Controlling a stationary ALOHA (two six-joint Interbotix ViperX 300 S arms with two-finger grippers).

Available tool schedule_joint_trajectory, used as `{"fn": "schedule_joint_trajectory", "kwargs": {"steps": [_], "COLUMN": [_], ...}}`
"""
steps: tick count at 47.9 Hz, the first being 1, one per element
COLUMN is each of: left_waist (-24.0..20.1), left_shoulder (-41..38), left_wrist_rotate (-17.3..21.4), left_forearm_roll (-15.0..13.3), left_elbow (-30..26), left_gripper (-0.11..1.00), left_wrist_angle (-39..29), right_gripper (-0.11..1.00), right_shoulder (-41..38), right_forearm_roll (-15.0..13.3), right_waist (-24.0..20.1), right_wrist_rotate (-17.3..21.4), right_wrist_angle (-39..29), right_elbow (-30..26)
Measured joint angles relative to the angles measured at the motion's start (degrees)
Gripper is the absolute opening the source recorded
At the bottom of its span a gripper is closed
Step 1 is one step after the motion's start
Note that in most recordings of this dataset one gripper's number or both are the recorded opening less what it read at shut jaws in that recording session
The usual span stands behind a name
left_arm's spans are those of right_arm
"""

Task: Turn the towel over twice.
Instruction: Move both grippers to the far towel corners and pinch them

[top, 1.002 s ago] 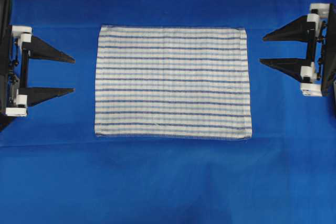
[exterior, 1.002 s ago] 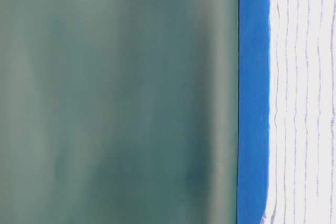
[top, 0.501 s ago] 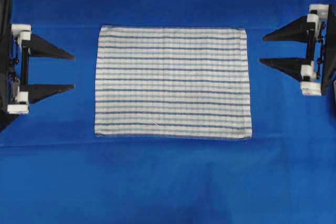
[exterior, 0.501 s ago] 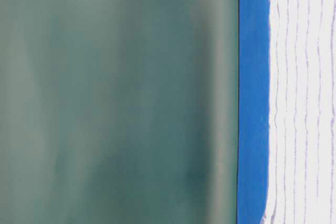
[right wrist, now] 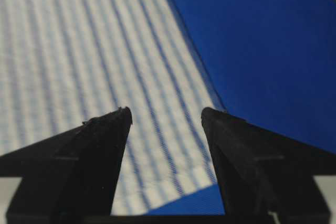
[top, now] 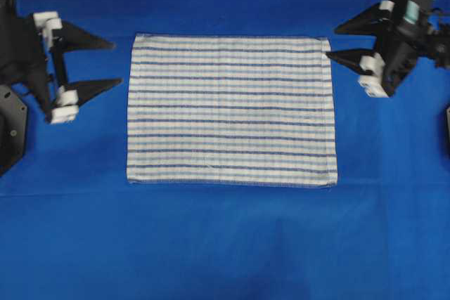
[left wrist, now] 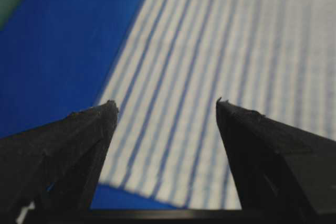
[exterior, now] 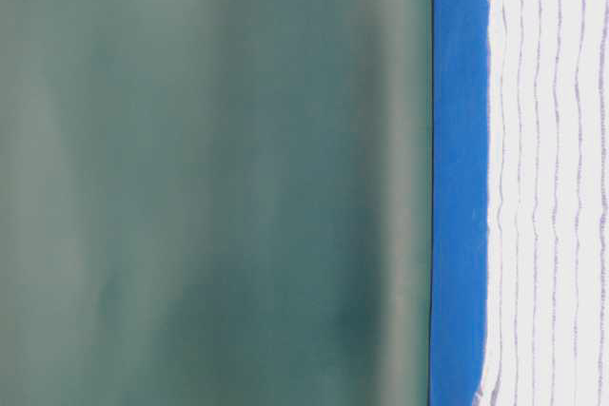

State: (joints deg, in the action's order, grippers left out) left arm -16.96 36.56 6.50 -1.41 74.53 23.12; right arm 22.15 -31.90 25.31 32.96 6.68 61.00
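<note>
From overhead, the towel (top: 230,109) lies flat and spread out in the middle of a blue sheet (top: 225,244) covering the table. The left pincer (top: 116,64) sits just off its left edge and the right pincer (top: 332,42) by its far right corner, both spread wide and empty. Each wrist view adds a close look between the black fingers (left wrist: 79,135) at the stripes below. The table-level view shows a plain grey-green wall (exterior: 209,187) behind.
</note>
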Motion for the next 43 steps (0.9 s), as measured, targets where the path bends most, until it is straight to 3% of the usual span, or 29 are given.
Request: {"fn": "schedule_joint_trajectory", "kwargs": {"steps": [18, 33, 43], "left_waist": [-7.0, -9.7, -11.7], "left_shoulder": [-21.7, -33.2, -36.4], "left_wrist_rotate": [1.8, 2.8, 2.9], "left_forearm_roll": [-0.1, -0.1, -0.1], "left_elbow": [-2.2, -6.9, -8.0], "left_gripper": [0.78, 0.78, 0.68], "left_wrist_angle": [11.6, 13.0, 12.4], "right_gripper": [0.62, 0.62, 0.57], "right_shoulder": [-16.2, -22.7, -24.7], "right_forearm_roll": [0.0, -1.0, -1.1], "right_waist": [6.6, 8.3, 8.3], "right_wrist_rotate": [-0.5, -0.6, -0.8], "right_wrist_angle": [4.4, 4.8, 4.9], "right_elbow": [-3.2, -5.3, -5.6]}}
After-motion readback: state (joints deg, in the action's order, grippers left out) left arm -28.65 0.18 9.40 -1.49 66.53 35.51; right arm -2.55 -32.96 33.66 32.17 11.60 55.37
